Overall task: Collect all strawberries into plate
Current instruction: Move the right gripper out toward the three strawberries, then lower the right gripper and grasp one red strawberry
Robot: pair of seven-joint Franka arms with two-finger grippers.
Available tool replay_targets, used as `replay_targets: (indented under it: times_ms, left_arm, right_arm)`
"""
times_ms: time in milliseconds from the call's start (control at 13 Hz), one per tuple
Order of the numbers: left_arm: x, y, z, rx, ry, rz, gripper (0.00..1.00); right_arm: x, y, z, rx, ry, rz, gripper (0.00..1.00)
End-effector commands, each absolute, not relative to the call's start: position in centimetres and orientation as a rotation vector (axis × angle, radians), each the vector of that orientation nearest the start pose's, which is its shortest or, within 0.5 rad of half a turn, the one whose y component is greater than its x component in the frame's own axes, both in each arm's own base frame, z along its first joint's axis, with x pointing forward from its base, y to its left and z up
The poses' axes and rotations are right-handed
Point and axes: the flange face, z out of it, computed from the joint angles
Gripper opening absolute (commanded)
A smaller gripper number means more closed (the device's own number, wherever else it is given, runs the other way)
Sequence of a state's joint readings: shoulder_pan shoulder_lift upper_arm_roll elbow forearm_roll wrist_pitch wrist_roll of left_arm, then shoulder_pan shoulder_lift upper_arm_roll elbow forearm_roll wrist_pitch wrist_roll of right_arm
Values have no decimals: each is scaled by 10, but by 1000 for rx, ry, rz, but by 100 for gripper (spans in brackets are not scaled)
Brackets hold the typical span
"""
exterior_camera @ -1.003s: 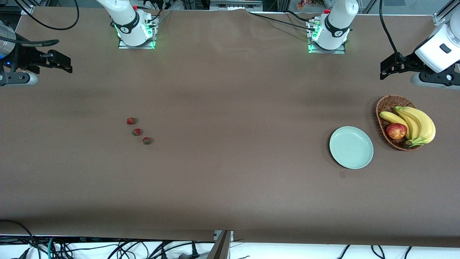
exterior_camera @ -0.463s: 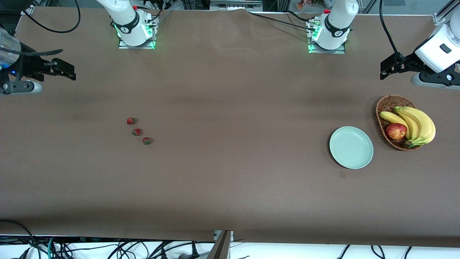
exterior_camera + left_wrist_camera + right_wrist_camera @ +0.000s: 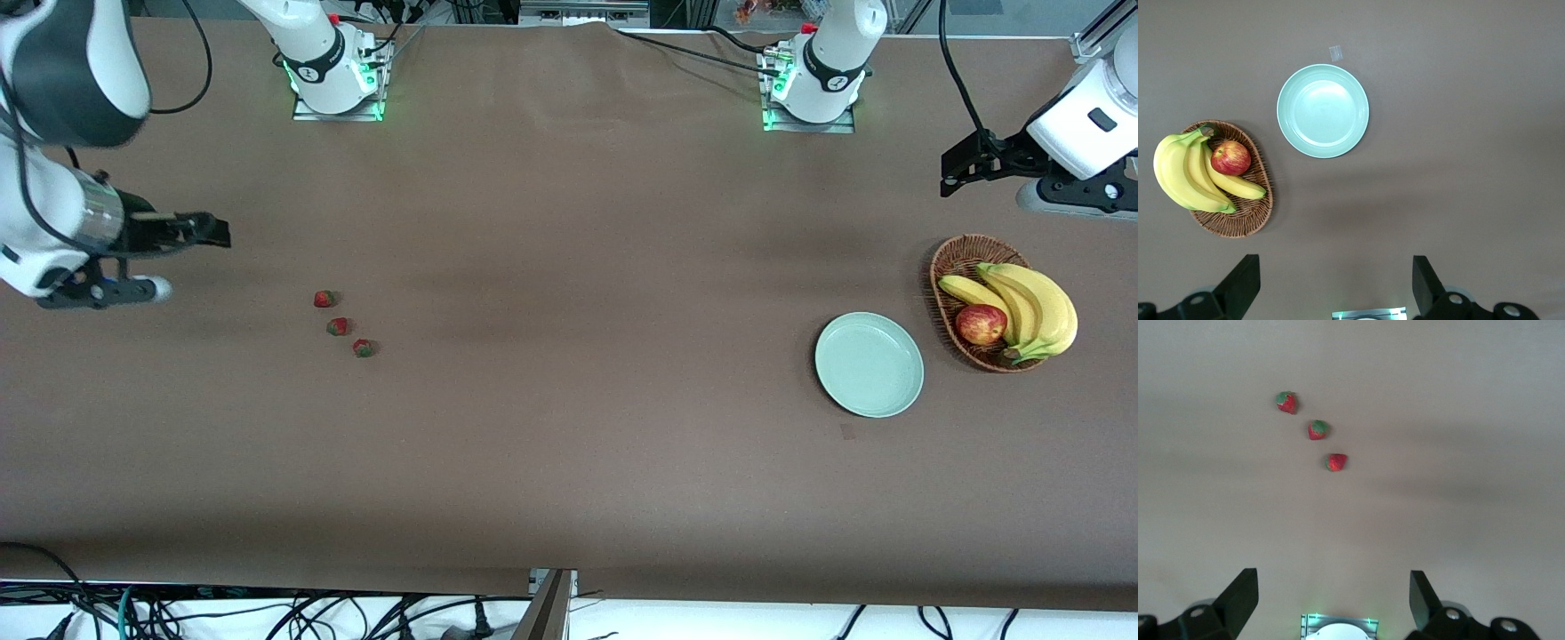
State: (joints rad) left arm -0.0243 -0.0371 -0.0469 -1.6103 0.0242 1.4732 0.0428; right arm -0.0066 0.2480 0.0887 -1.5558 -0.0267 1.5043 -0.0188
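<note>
Since the earlier frame, we are seeing the right gripper (image 3: 209,233) travelling in from the table's edge toward the strawberries (image 3: 343,324), now hanging over bare table at the right arm's end. We are finding the three strawberries lying in a short diagonal row on the brown table (image 3: 569,427), close together but apart, none of them on the plate (image 3: 869,364). In the right wrist view we are reading the same row of strawberries (image 3: 1313,430) ahead of the right gripper (image 3: 1333,587), whose fingers (image 3: 1239,592) are standing wide apart with nothing between them. We are locating the pale green plate, bare, toward the left arm's end, just beside the wicker basket (image 3: 953,258) that is holding a bunch of bananas (image 3: 1036,307) and an apple (image 3: 981,324). We are noting the left gripper (image 3: 965,171) waiting over the table near the basket; its fingers (image 3: 1243,283) are likewise spread wide and holding nothing.
</note>
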Motion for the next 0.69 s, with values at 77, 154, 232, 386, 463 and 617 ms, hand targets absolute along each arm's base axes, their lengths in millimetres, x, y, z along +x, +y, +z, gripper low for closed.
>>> replay_targets:
  times_ms: [77,154,232,386,463,617]
  left_arm:
    - [527,-36,626,-3109,162,155,100]
    - [527,-36,626,-3109,162,155,100]
    - [527,-36,626,-3109,162,155,100]
    - [527,-36,626,-3109,162,155,100]
    - [527,-36,626,-3109,165,155,100]
    - [527,-36,625,-3109,165,157,100]
  right_arm:
    - [629,76,403,-3089,-230,500,100]
    - [634,81,383,-3088,-238,471,100]
    - [639,86,364,-3085,-246,463,100]
    - [644,100,334,-3075,-270,442,100]
    - [643,110,320,-3067,-282,409,100]
    - [635,129,294,-3072,-322,339,100]
